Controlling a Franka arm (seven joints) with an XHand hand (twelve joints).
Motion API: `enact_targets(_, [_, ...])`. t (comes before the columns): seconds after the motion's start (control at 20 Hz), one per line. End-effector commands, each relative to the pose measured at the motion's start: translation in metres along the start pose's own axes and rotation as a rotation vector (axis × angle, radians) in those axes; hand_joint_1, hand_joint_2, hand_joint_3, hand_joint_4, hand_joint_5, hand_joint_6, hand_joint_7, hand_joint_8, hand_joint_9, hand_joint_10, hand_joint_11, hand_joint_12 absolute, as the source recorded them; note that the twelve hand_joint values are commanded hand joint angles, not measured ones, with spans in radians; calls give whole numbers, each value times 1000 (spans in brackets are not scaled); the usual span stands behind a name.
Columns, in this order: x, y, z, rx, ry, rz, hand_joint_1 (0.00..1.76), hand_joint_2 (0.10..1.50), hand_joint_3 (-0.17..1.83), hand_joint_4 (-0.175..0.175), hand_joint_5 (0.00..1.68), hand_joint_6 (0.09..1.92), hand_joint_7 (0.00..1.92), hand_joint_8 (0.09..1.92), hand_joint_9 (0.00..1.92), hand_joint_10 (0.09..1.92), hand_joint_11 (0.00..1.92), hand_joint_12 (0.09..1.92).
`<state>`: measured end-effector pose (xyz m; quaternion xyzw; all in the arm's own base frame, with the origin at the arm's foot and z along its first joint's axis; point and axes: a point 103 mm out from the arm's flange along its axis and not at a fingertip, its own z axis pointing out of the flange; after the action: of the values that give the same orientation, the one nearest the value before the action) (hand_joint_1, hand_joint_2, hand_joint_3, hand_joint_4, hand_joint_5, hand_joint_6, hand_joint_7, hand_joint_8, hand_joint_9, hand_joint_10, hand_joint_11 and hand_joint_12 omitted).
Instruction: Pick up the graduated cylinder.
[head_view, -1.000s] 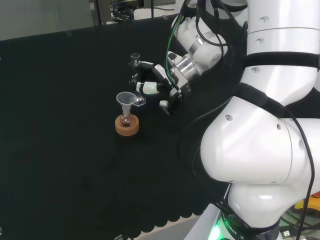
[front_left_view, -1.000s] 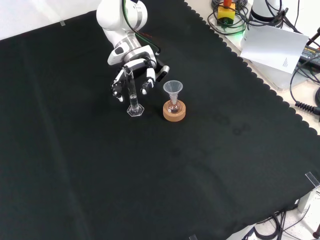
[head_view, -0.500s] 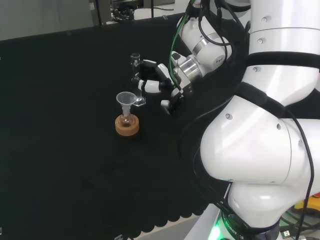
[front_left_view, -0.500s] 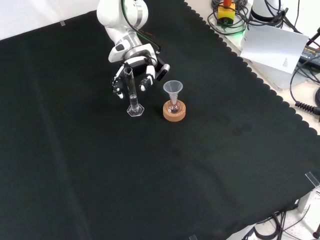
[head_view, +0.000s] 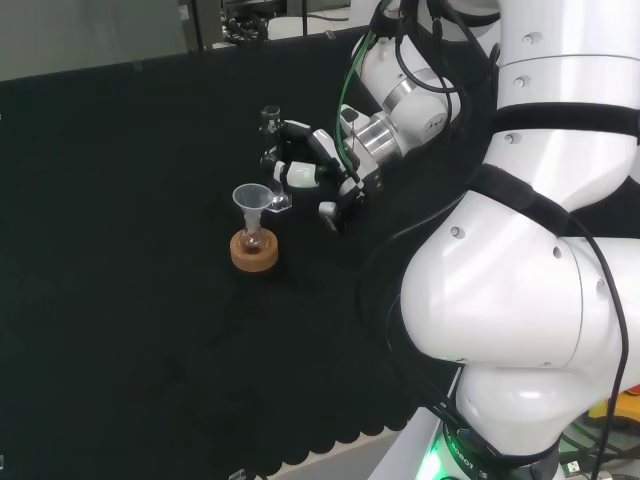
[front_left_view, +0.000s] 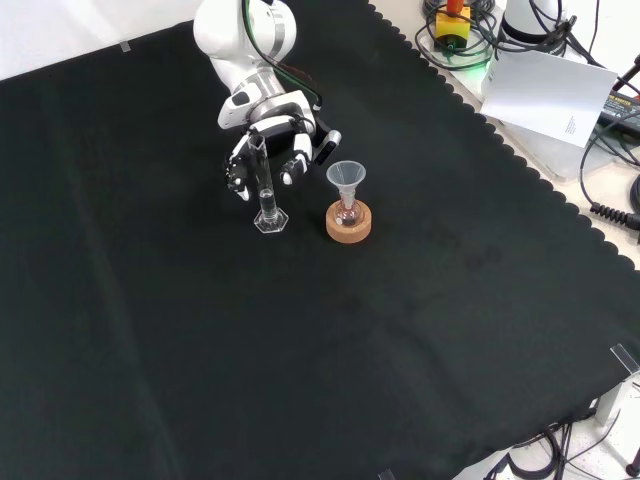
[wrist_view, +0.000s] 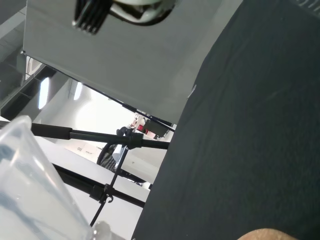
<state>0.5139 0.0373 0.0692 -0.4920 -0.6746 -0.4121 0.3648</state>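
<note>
Surface: black cloth (front_left_view: 400, 330) spread over the bench, with a scalloped edge along the side near the cables in the front view.
Hand: the hand (front_left_view: 270, 140) reaches down from the top of the front view, right behind the graduated cylinder (front_left_view: 265, 190).
Fingers: the fingers (front_left_view: 296, 165) are spread and partly curled on both sides of the tube; whether they touch the glass I cannot tell.
Graduated cylinder: clear, upright on its hexagonal foot on the cloth; what it contains I cannot tell.
Head view: the hand (head_view: 312, 165) is just right of the cylinder (head_view: 272, 160).
Flask: a small round flask (front_left_view: 347, 216) sits in a cork ring (front_left_view: 348, 222), just right of the cylinder in the front view.
Funnel: a clear funnel (front_left_view: 346, 178) stands in the flask's neck.
</note>
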Motion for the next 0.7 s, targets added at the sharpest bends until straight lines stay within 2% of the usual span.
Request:
enact_targets(0.05, [1,1,0,-6,11,2,1049,766,573,17,517,514,540,597,827,448,544,1218])
enact_targets(0.7, [-1,2,2,-22,8,11,1152,817,629,18,500,631,557,615,887,438,600,1190])
